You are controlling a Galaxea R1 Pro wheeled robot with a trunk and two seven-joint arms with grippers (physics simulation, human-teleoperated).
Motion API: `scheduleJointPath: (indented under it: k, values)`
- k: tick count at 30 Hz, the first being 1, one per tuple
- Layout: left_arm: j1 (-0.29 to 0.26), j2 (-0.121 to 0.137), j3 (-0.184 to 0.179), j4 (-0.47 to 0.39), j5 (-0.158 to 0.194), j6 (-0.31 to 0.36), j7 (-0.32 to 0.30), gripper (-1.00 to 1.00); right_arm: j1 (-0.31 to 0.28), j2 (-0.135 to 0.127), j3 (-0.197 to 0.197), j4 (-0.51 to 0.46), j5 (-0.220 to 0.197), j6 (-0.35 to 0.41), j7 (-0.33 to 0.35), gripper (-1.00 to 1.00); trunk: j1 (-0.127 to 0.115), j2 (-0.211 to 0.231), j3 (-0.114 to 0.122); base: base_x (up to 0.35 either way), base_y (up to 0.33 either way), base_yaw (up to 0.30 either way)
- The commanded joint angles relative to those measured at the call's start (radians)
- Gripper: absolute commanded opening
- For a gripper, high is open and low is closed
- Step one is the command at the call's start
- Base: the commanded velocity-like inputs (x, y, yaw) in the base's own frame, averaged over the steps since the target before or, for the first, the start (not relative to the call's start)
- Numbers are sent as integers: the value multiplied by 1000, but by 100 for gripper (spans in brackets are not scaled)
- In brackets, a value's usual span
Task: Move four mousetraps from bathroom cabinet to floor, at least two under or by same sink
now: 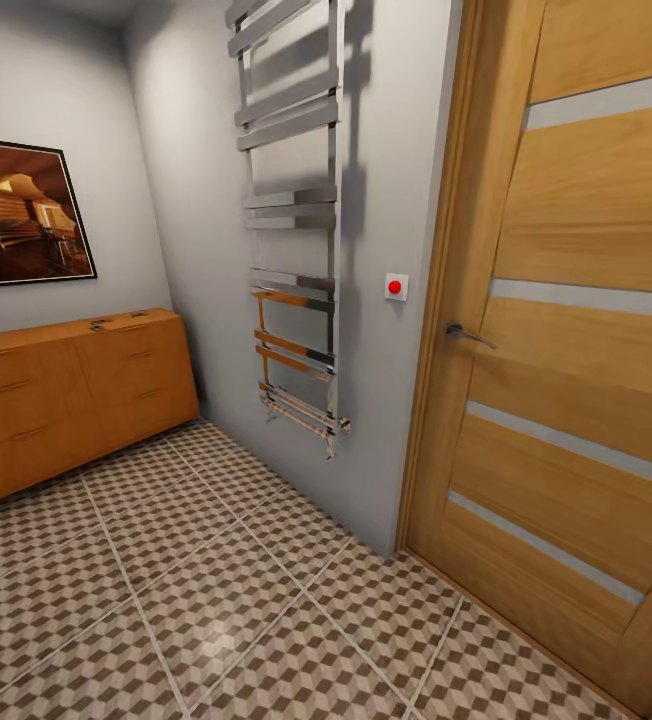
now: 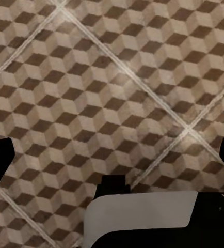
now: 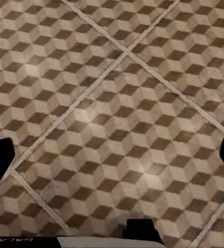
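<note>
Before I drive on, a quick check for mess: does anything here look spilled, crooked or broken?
Nothing stands out. The low orange-brown wooden cabinet has its drawers shut, the cube-patterned tile floor shows no spill, and the framed picture hangs straight.

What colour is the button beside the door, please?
Red button on a white plate, best in the head view.

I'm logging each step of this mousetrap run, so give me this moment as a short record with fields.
room: tiled bathroom floor, grey walls
cabinet: against the far wall at left, all visible drawers shut
mousetraps: small dark items on the cabinet's top, too small to count
wall fixtures: chrome towel rail, red button, framed picture
door: wooden door at right, shut
left gripper: open over bare tiles
right gripper: open over bare tiles
</note>
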Motion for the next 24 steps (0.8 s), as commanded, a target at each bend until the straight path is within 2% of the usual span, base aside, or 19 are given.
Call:
scheduleJointPath:
  k: [1, 5, 9, 12, 16, 21, 24]
  values:
    - [-1, 1, 1, -22, 0, 7, 18, 100, -1, -3, 0, -48, 1, 31, -8, 100, 0, -1, -1, 0, 0, 0]
    - [-1, 0, 1, -89, 2, 19, 113, 100, -1, -9, 0, -179, 2, 108, -16, 100, 0, -1, -1, 0, 0, 0]
    - [-1, 0, 1, -134, 4, 22, 172, 100, -1, -10, 0, -260, 12, 132, -18, 100, 0, -1, -1, 0, 0, 0]
    - [-1, 1, -1, -142, 4, 17, 184, 100, -1, -11, 2, -297, 31, 125, -16, 100, 0, -1, -1, 0, 0, 0]
    - [-1, 2, -5, -120, 4, -4, 186, 100, -1, -12, 4, -304, 40, 59, -14, 100, 0, -1, -1, 0, 0, 0]
    - [-1, 3, -8, -69, 4, -117, 186, 100, -1, -12, 6, -288, 42, -3, -14, 100, 0, -1, -1, 0, 0, 0]
    - [-1, 3, -9, -28, 4, -219, 187, 100, -1, -12, 6, -273, 42, -16, -14, 100, 0, -1, -1, 0, 0, 0]
